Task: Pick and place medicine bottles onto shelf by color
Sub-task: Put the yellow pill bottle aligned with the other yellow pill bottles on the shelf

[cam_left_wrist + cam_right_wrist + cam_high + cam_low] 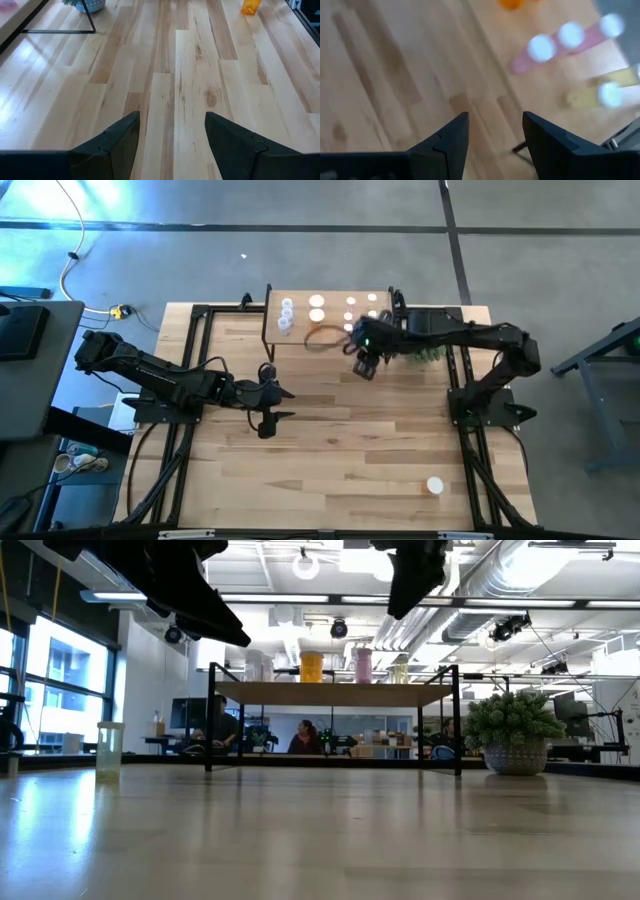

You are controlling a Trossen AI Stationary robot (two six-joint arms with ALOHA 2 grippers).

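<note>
High view: right claw (366,363) hovers open and empty beside the shelf (330,330); left claw (277,404) open, empty

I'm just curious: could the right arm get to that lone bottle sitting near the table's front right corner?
Probably yes. The bottle stands alone on bare table, and the right gripper, open and empty by the shelf, has nothing between.

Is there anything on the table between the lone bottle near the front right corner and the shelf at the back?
Nothing visible rests on the table between the lone bottle and the shelf. Only the empty right gripper hangs above the shelf's front edge.
</note>
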